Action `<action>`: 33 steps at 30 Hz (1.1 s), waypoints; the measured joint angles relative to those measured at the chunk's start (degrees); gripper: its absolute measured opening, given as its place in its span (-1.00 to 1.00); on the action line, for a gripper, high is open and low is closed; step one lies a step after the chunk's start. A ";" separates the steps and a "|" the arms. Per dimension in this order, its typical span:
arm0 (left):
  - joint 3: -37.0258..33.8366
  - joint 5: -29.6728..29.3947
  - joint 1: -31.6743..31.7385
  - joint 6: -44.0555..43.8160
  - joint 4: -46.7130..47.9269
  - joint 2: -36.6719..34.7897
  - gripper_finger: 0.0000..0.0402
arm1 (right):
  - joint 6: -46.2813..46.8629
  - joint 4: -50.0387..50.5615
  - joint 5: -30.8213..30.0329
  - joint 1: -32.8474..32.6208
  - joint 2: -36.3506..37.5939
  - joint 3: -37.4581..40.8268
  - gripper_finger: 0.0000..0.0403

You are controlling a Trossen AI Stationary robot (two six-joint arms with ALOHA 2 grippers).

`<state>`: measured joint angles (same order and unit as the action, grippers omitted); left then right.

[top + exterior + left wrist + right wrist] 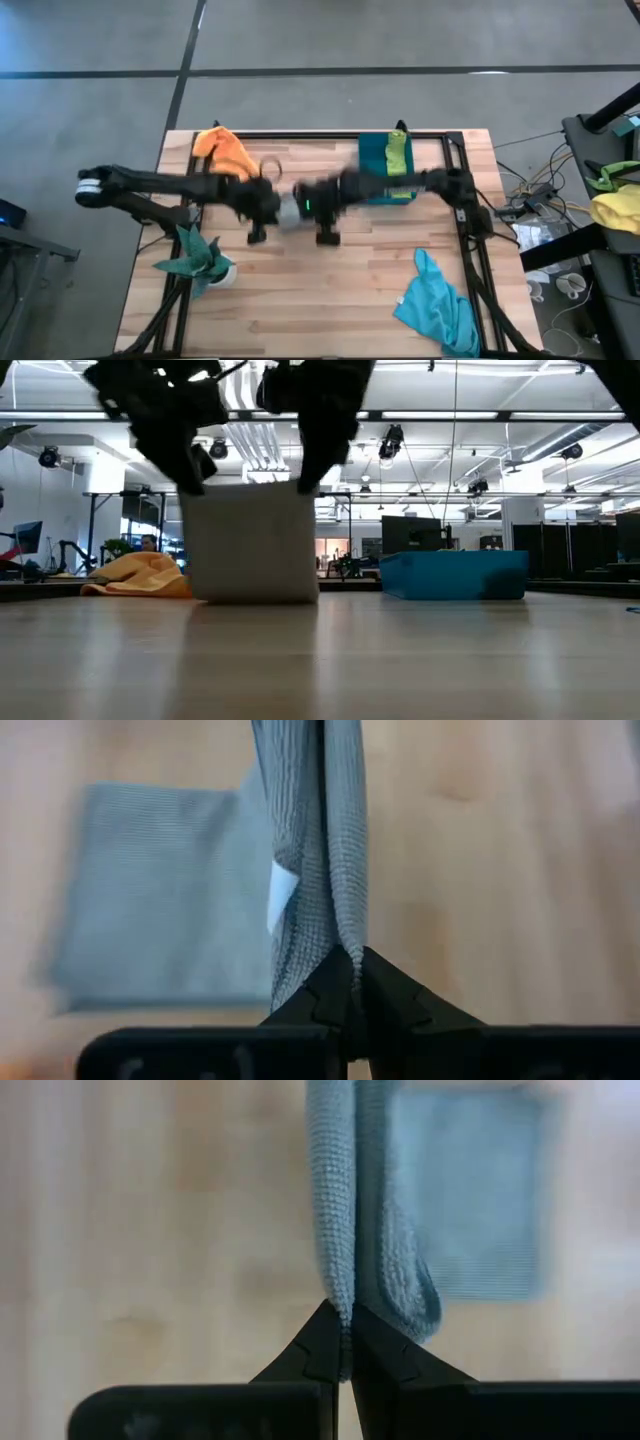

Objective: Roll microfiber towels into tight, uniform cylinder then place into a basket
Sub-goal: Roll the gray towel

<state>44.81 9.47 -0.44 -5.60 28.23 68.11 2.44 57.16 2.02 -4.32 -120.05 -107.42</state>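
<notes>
Both the left pincer (352,970) and the right pincer (345,1325) are clamped on the grey towel (252,545), which hangs between them over mid-desk (330,290).

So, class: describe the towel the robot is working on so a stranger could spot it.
On the wooden table, find where the left gripper and right gripper meet mid-table. The grey towel hangs between them, pinched by both. Unlike the orange towel and turquoise towel, it is lifted.

Leafy plant in a white pot (205,262) near the wooden table's (330,290) edge, yellow-green cloth heap (618,200) off past the opposite edge
</notes>
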 joint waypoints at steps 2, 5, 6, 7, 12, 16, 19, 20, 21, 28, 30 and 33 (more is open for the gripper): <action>-3.68 0.03 -6.72 -6.74 -8.74 1.57 -1.00 | 4.57 -5.47 2.16 -4.73 -0.05 5.37 -0.96; -6.63 -1.61 -16.33 -14.77 -20.89 6.00 -1.00 | 11.25 -12.87 2.89 -10.88 -0.11 10.73 -0.96; -7.02 -3.37 -19.23 -16.67 -23.54 7.76 -1.00 | 13.29 -15.18 2.89 -12.52 -0.09 11.88 -0.96; -7.05 -5.15 -21.79 -18.31 -25.74 9.70 -1.00 | 15.19 -17.12 2.91 -13.88 -0.07 12.89 -0.96; -5.48 -5.16 -28.34 -26.91 -35.48 20.29 -1.00 | 24.35 -24.26 6.07 -17.35 -0.07 16.78 -0.96; -2.25 -2.40 -29.62 -30.05 -37.19 25.49 -1.00 | 28.15 -27.03 9.17 -18.08 -0.07 18.99 -0.96; -1.23 0.31 -29.14 -30.08 -37.04 26.51 -1.00 | 30.23 -31.35 14.46 -17.71 -0.07 21.48 -0.96; -1.13 1.68 -28.76 -30.10 -37.15 26.55 -1.00 | 30.89 -32.78 16.01 -17.48 -0.07 22.40 -0.96; -1.08 3.05 -28.41 -30.11 -37.35 26.56 -1.00 | 31.44 -34.06 17.31 -17.28 -0.07 23.32 -0.96; -1.19 9.01 -26.72 -30.10 -38.00 27.92 -1.00 | 33.27 -40.19 22.10 -16.14 0.00 26.82 -0.96; -1.22 9.83 -26.30 -30.06 -39.88 29.19 -1.00 | 35.55 -41.62 22.56 -16.09 0.01 28.05 -0.96; -1.32 11.09 -25.37 -29.95 -42.91 31.60 -1.00 | 38.80 -43.91 23.16 -16.06 0.00 30.04 -0.96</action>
<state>43.48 20.55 -25.81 -35.56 -14.68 99.71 41.23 13.25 25.18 -20.38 -120.05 -77.39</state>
